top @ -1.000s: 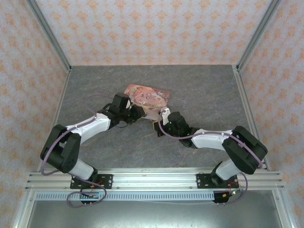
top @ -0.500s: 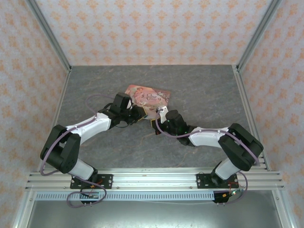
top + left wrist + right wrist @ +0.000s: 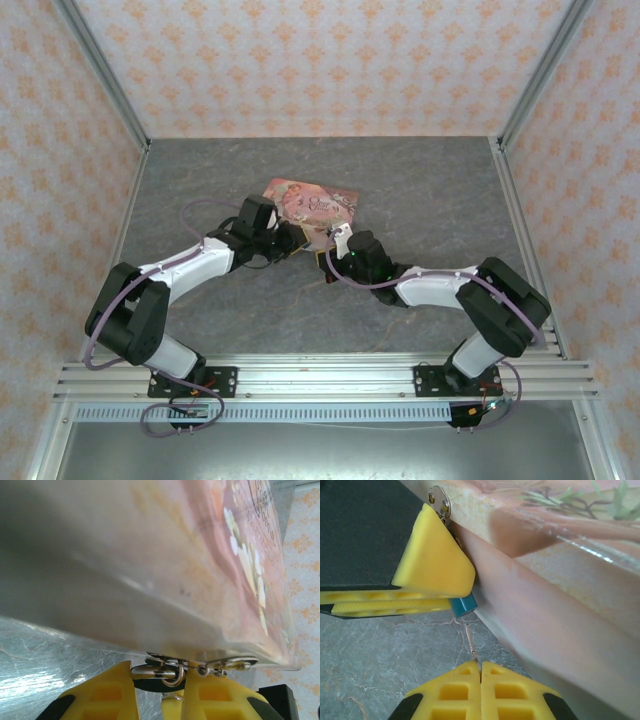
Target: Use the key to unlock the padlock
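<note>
Left pincer clenched on the tiny blue-teal padlock, just beside the wall of the pink illustrated rectangular tin. Right pincer grasps the thin brownish-gold key, whose tip points up just beneath the padlock, above the grey marbled surface.

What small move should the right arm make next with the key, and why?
Probably ease the right gripper forward slightly, along the key's line. It is shut on the key, whose tip points at the padlock just ahead, seemingly not inserted yet. The left gripper holds the padlock against the tin.
</note>
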### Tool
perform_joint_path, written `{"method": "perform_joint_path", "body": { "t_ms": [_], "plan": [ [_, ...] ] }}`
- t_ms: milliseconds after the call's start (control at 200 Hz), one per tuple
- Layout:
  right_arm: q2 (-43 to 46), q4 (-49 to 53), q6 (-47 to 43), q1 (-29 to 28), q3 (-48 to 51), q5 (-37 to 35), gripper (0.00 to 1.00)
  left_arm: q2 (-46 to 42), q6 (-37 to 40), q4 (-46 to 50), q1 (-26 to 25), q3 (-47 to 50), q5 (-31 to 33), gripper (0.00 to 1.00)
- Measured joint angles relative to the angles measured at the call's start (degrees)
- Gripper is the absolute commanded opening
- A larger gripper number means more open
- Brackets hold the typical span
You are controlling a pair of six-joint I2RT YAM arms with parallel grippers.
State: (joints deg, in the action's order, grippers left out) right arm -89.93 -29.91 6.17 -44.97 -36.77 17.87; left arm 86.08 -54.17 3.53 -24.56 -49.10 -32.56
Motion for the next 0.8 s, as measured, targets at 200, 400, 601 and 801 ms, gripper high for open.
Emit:
{"method": "perform_joint_path", "body": {
  "t_ms": [200,400,601,801],
  "plan": [
    [-0.63,-0.63,0.20,0.00,-0.11,0.22,0.00,0.00,0.02,0.09,-0.50,0.00,0.00,0.01],
    [-0.72,-1.05,0.26,0.00,-0.22,0.31,0.00,0.00,0.02,0.11,-0.59,0.00,0.00,0.01],
    [-0.72,-1.49,0.66,0.00,-0.22,0.28,0.00,0.00,0.00,0.11,-0.59,-0.04,0.00,0.00],
    [-1.01,-2.47,1.73,0.00,-0.20,0.20,0.00,0.00,-0.07,0.11,-0.59,-0.24,0.09,0.00]
  ]
}}
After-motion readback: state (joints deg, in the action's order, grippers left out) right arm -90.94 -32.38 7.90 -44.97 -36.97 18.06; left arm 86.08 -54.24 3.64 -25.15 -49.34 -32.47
